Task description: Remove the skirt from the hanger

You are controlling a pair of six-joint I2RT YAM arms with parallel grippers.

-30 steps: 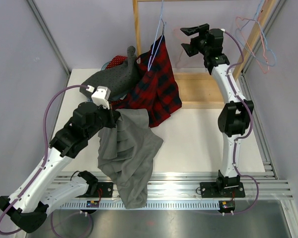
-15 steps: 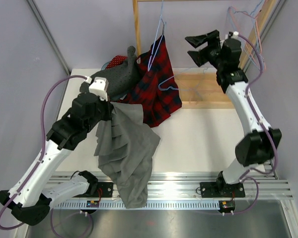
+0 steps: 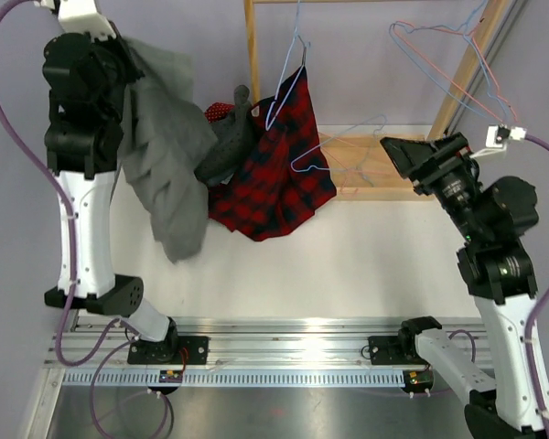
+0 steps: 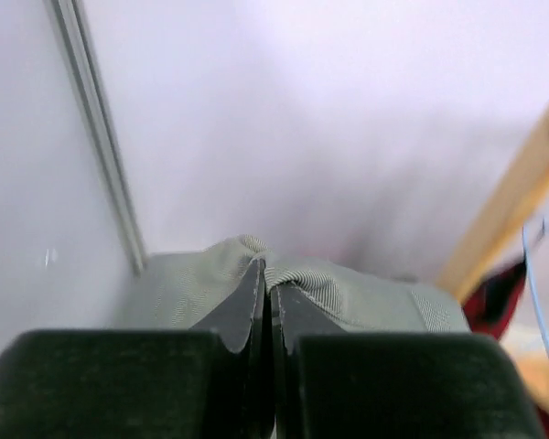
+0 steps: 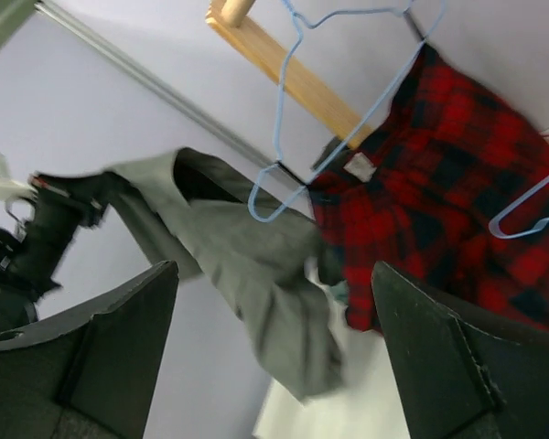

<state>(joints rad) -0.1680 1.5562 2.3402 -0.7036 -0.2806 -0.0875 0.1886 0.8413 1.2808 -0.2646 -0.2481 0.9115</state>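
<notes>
Since half a second ago my left arm has swung from low over the table to high up, well left of the wooden post (image 3: pixel 252 46), and it took the grey skirt (image 3: pixel 169 155) up with it, so the skirt no longer drapes over the near edge. My right arm has pulled back from beside the post, now higher and well right of it. The skirt hangs free left of the post, long axis running down from my left gripper (image 4: pixel 266 288), top edge pinched, loose end lowest, its right side just beside a dark grey garment (image 3: pixel 224 146). Left fingers are pressed together on a fold of the skirt's fabric; wrist view shows cloth bunched right at the tips. My right gripper (image 5: pixel 274 270) is spread wide, holding and touching nothing, aimed toward the post. The blue hanger (image 3: pixel 288 82) hangs just right of the post, with the red plaid garment (image 3: pixel 279 165) behind it.
</notes>
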